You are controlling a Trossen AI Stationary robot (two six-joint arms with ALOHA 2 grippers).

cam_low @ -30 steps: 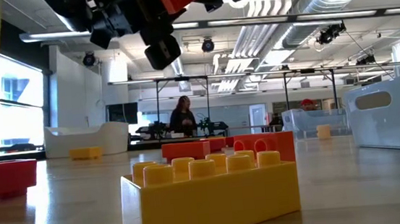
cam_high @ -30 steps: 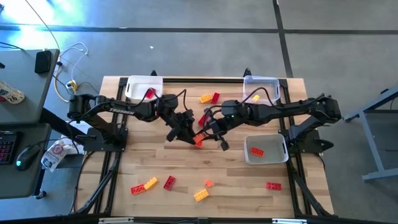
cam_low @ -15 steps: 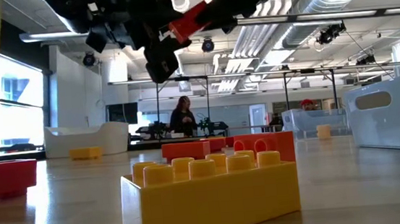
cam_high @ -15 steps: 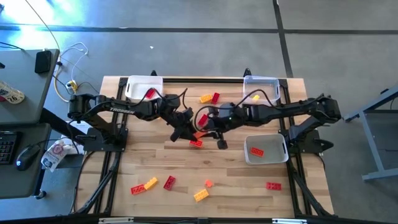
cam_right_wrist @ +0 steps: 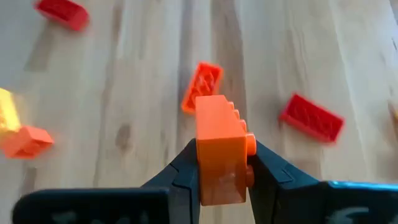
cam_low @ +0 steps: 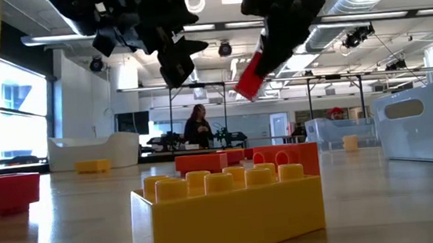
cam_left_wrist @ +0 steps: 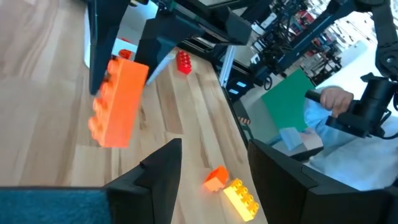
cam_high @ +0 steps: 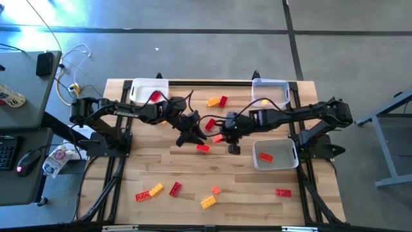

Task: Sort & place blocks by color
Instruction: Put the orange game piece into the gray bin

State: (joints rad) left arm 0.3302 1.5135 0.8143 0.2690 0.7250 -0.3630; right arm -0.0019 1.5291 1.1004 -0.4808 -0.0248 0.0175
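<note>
the right gripper (cam_right_wrist: 221, 163) pinches an orange brick (cam_right_wrist: 219, 148) above the table (cam_high: 167, 169) (mid-air); the left gripper (cam_left_wrist: 211, 163), nearby, hangs spread and empty.

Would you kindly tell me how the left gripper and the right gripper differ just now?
The right gripper is shut on an orange block; the left gripper is open and holds nothing. The left gripper reaches in from the left side of the table, the right gripper from its right. Both hang above its middle, close together.
</note>
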